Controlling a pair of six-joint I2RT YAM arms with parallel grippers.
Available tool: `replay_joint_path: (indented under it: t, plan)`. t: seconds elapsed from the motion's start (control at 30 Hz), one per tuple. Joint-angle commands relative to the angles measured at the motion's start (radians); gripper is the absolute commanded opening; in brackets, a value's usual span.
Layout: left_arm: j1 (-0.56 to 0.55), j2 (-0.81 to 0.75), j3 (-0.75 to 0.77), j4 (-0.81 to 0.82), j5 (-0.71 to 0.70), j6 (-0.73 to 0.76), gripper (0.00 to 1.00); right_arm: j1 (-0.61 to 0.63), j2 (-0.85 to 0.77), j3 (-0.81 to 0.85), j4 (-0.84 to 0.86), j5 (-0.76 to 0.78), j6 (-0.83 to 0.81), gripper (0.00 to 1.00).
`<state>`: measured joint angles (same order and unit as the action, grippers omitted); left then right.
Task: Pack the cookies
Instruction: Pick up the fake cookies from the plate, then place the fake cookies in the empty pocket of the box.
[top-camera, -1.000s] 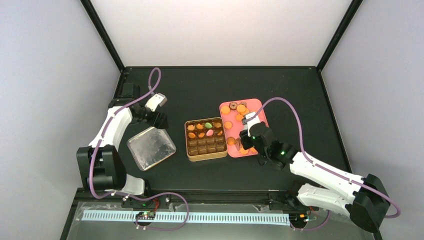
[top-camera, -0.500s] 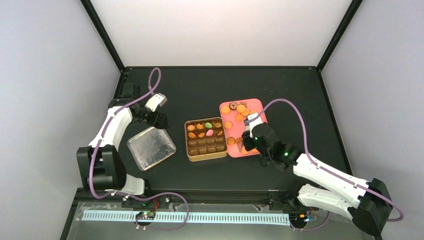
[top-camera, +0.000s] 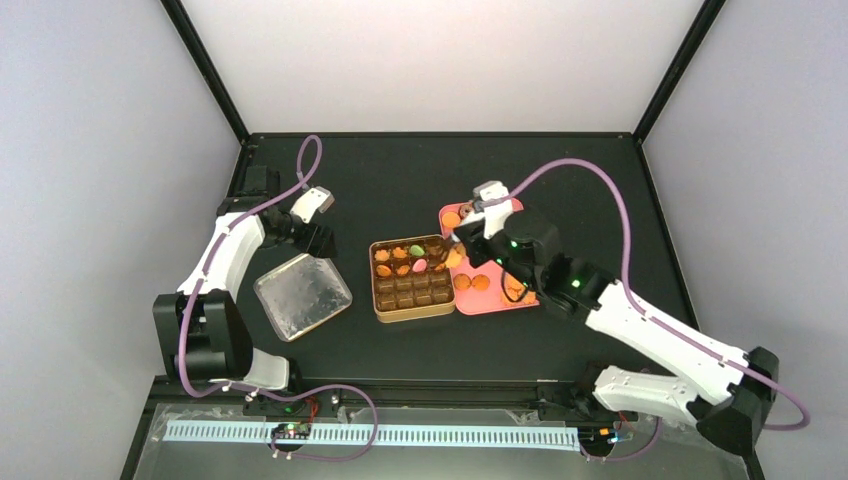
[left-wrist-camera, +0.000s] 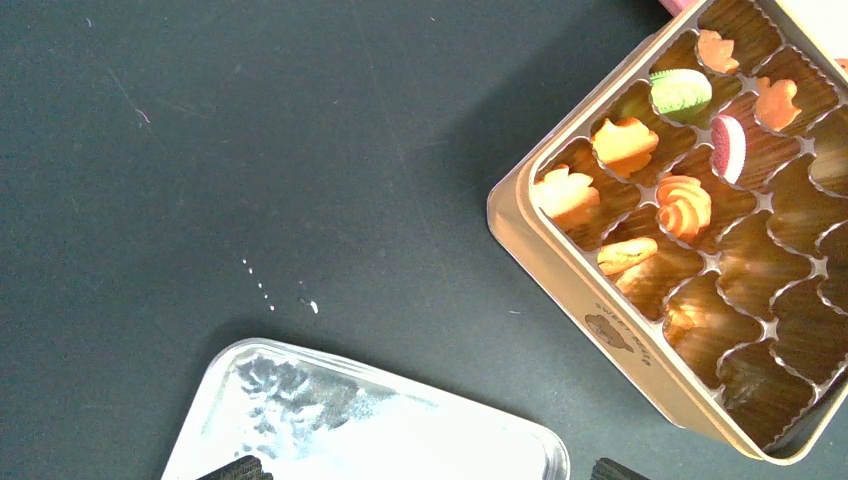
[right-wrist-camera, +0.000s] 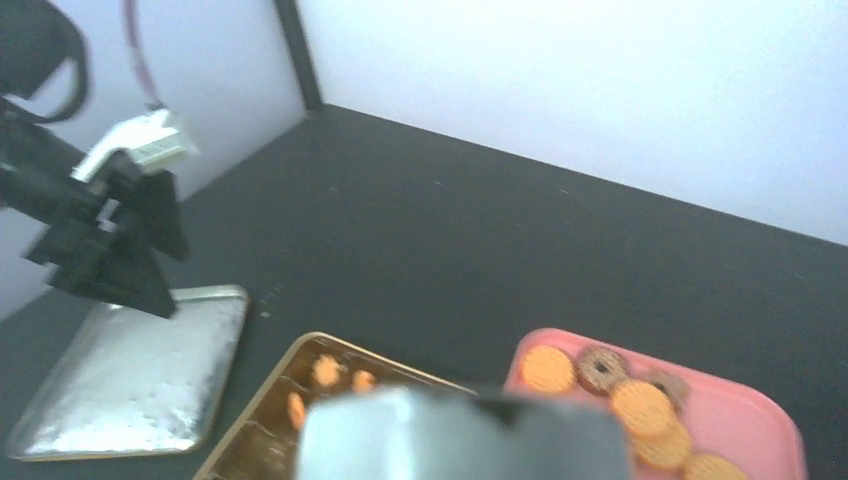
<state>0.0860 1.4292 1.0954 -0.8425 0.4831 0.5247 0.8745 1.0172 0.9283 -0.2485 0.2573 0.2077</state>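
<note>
Several orange cookies (top-camera: 452, 218) and brown ones lie on a pink tray (top-camera: 470, 306); in the right wrist view the cookies (right-wrist-camera: 547, 368) are at the tray's (right-wrist-camera: 750, 412) far end. More cookies (left-wrist-camera: 683, 203), one green (left-wrist-camera: 681, 90) and one pink (left-wrist-camera: 733, 148), fill the far compartments of the brown tin (top-camera: 374, 285). My right gripper (top-camera: 462, 243) hovers over the tin's far right edge. A blurred grey metal thing, apparently tongs (right-wrist-camera: 460, 435), fills its jaws and hides the fingers. Whether a cookie is carried is hidden. My left gripper (left-wrist-camera: 425, 470) stands open over the silver lid (left-wrist-camera: 400, 440).
The silver lid (top-camera: 302, 295) lies flat left of the tin, with the left gripper (top-camera: 318, 240) at its far corner. Tin and tray sit side by side mid-table. Black frame posts and pale walls bound the dark tabletop.
My right arm has swung from the tray's near end up and left to the tin's far right edge. The left arm has stayed put.
</note>
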Motion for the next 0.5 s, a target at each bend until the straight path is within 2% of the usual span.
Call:
replay_joint_path:
  t: [0.0,0.27,0.47]
  plan:
    - [0.006,-0.01,0.002,-0.023,0.004,0.023,0.86,0.062,0.125,0.094,0.112,-0.093,-0.023,0.25]
    - [0.005,-0.016,0.009,-0.029,0.005,0.018,0.86,0.179,0.402,0.244,0.228,-0.162,-0.046,0.25]
    - [0.006,-0.017,0.011,-0.034,0.009,0.023,0.85,0.197,0.527,0.315,0.253,-0.187,-0.065,0.25]
